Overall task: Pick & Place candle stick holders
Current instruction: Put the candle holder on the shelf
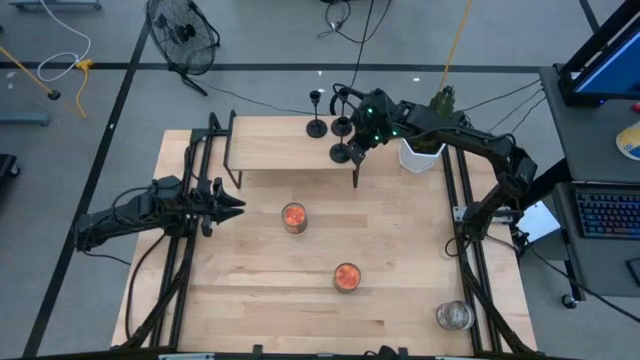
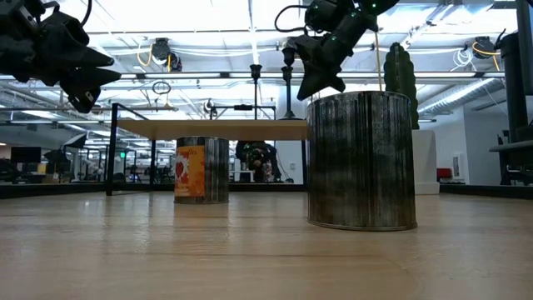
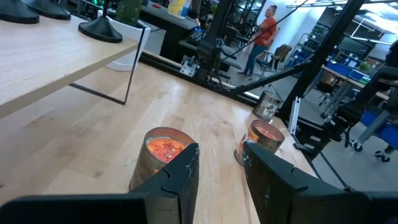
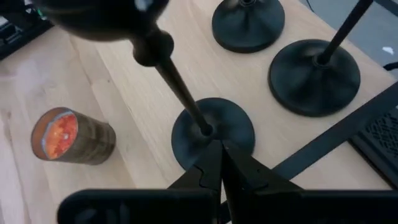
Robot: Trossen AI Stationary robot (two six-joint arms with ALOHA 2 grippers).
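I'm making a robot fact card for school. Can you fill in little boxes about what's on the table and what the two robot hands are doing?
Shelf: raised wooden shelf at the table's far side
On shelf: three black candle stick holders
Right gripper: shut, at the stem foot of the nearest holder
Left gripper: slightly open, empty, hanging above the table
On table: two orange-filled cans, one silver can, white pot with cactus

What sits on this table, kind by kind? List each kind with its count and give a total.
Black metal candle stick holders, round base and thin stem, on the raised wooden shelf: 3
Metal cans with orange contents: 2
Silver metal can, near corner: 1
White pot holding a green cactus: 1
Total: 7
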